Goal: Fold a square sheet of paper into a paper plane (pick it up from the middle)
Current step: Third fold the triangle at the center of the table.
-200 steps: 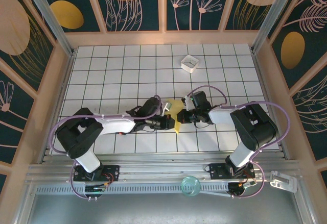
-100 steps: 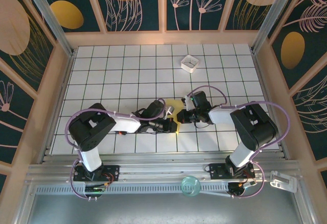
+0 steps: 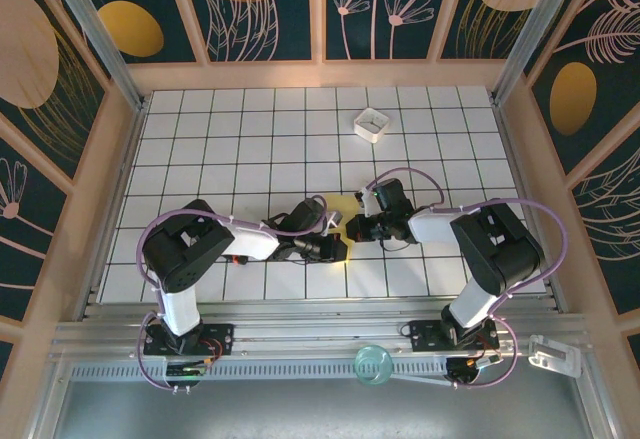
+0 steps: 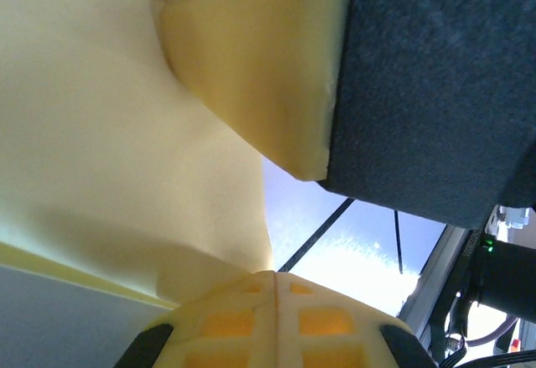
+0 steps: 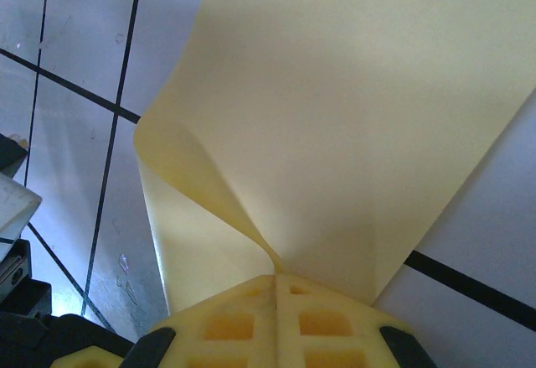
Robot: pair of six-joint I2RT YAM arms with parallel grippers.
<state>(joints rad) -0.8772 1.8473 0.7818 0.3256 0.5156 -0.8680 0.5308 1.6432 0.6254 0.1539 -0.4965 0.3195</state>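
The square sheet of paper (image 3: 346, 205) is yellow and lies bent between the two grippers at the middle of the tiled table (image 3: 250, 139). My left gripper (image 3: 340, 248) comes in from the left and is shut, its tips (image 4: 275, 276) pinching a low edge of the sheet (image 4: 109, 133). From the right, my right gripper (image 3: 353, 227) is shut on the sheet (image 5: 352, 108) too, its tips (image 5: 276, 279) clamping a curled fold. In the left wrist view the right gripper's dark body (image 4: 435, 83) sits close above. The paper plane is out of view.
A small white square box (image 3: 371, 124) stands at the back of the table, right of centre. A round glass-like disc (image 3: 374, 363) and a white bracket (image 3: 555, 356) sit on the front rail. Wooden walls border the table on three sides.
The left arm's elbow has swung right and its gripper has dropped lower and come a little nearer. The right gripper has stayed put, still shut on the paper.
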